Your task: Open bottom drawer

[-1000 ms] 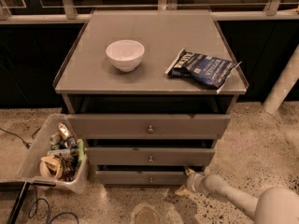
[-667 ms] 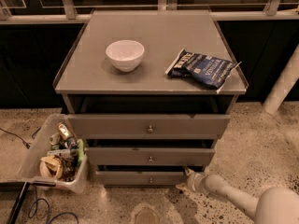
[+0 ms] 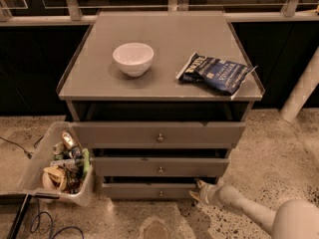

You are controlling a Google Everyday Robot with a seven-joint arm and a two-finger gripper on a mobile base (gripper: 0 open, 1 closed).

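Reaches low from the right with the gripper (image 3: 196, 189), just beside the right end of the bottom drawer (image 3: 134, 190), lowest of three, just above the floor (image 3: 279, 148). Holds nothing, with jaws parted, probably to catch the front's edge rather than the knob (image 3: 160, 193).

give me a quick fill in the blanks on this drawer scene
1. The gripper is near the floor at the ____ end of the bottom drawer, as the camera sees it.
2. The bowl on the cabinet is ____ in colour.
3. Each drawer front has one small round ____ at its centre.
4. The bin stands on the floor to the ____ of the cabinet.

Missing words: right; white; knob; left
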